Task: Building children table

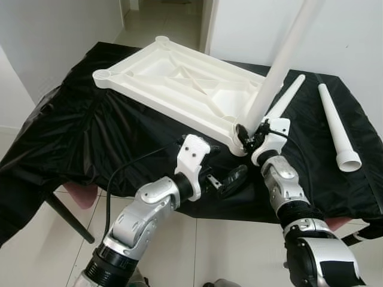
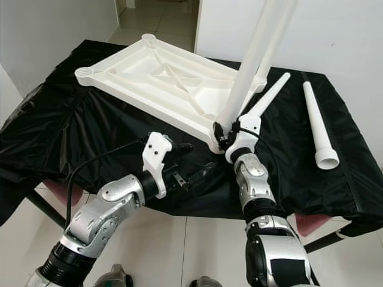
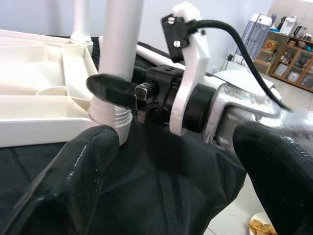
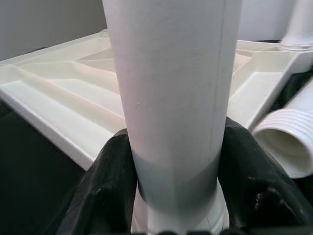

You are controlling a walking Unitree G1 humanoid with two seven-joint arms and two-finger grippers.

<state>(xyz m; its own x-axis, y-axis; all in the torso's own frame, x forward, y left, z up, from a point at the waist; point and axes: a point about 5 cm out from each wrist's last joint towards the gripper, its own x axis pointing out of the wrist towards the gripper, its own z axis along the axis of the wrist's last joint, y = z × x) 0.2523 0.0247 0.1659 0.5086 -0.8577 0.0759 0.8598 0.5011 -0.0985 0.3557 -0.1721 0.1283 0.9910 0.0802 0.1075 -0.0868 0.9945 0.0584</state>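
Right wrist view | right gripper (image 4: 178,186) pinching table leg (image 4: 171,98) | left gripper (image 2: 188,164) spread

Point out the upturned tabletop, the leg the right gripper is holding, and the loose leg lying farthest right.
upturned tabletop (image 1: 173,81): left eye view, ribbed underside.
held leg (image 1: 281,60): left eye view, mid-shaft.
right gripper (image 1: 251,136): left eye view, at that leg's base.
loose leg (image 1: 335,122): left eye view, mid-shaft.

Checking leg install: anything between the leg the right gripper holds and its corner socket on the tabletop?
Nothing visible. The right gripper is shut on the upright leg, whose base already sits at the near corner socket of the upturned tabletop. The left gripper is open beside it, clear of the leg. Loose legs lie off to the side.
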